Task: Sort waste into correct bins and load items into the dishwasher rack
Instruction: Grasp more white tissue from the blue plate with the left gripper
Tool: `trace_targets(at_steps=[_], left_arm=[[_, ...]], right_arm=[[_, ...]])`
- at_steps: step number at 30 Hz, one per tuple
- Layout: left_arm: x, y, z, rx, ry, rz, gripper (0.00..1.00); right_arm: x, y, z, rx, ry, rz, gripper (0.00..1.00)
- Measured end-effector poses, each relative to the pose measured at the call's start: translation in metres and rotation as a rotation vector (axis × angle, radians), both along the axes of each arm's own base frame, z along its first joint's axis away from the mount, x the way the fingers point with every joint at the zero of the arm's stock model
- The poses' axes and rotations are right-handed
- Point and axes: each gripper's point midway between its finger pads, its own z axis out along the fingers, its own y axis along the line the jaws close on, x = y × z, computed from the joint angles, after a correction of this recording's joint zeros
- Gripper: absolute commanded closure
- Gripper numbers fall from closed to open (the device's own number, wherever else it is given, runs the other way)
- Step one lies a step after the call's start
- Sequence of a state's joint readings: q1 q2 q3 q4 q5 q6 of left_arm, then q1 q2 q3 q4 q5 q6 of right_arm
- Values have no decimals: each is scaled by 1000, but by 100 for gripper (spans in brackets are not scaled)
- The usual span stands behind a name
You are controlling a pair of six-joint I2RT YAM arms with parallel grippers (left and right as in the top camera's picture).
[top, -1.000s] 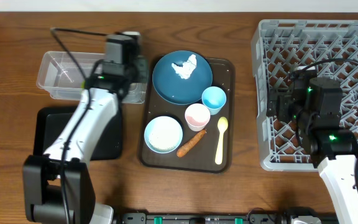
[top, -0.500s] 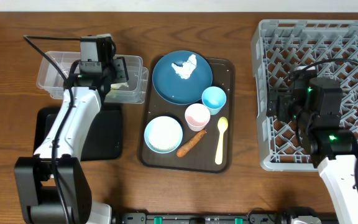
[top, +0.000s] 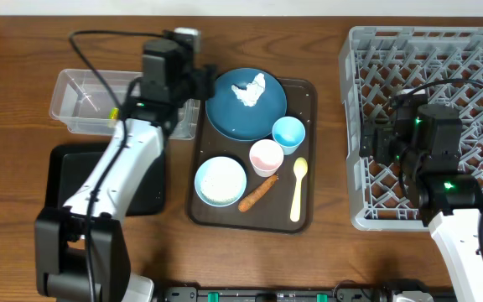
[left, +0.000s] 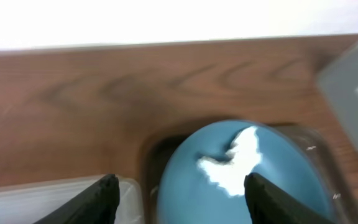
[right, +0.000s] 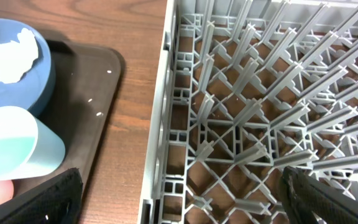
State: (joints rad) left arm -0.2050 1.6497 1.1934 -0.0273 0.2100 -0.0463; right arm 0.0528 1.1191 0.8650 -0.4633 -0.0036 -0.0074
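Observation:
My left gripper (top: pixel 201 81) hangs open between the clear tub (top: pixel 80 101) and the dark blue plate (top: pixel 246 107), nothing between its fingers. In the left wrist view the left gripper (left: pixel 182 202) frames the plate (left: pixel 278 180) and the white tissue (left: pixel 235 165) lying on it. Near the plate stand a light blue cup (top: pixel 288 132), a pink cup (top: pixel 266 156) and a white-and-blue bowl (top: pixel 220 180). An orange stick (top: pixel 258 193) and a yellow spoon (top: pixel 298 189) lie beside them. My right gripper (right: pixel 179 202) is open and empty over the left edge of the grey rack (top: pixel 476 59).
The dishes sit on a brown tray (top: pixel 309 94), which carries a few white grains (right: pixel 101 114). A black tray (top: pixel 148 189) lies in front of the tub, partly under my left arm. The rack wall (right: pixel 157 155) stands just right of the brown tray.
My left gripper swung left over the tub, then right to the plate's edge, and its jaws opened part way. The right arm has not moved.

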Motion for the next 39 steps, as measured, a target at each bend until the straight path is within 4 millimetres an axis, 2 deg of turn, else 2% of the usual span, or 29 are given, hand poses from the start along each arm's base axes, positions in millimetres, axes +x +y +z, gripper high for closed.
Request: trace_targets(at_steps=[3,5,12,21,29,31,33,35,39], left_arm=[[2,-27,2,-3,-40,-60,29],[3,-42,-8,2,-38,-93,30],[12,-74,-70,18,25,-151,29],[16,-89,-104,23,43,-175,29],[13,-88,-158,48,133,-176,30],[12,-88,-165,52,145,-175,35],[12,-87,-166,51,147,-173,45],[13,-87,-165,50,145,-172,64],[12,-87,-166,55,147,-172,85]], right_arm=[[0,0,0,0,1,0,1],[0,0,0,0,1,0,1],[0,0,0,0,1,0,1],[-1,0,-1,0,4,0,1],[-1,0,-1,0,4,0,1],[-1,0,-1,0,4,0,1],[-1,0,-1,0,4,0,1],[-1,0,-1,0,4,0,1],[-1,0,-1,0,3,0,1]])
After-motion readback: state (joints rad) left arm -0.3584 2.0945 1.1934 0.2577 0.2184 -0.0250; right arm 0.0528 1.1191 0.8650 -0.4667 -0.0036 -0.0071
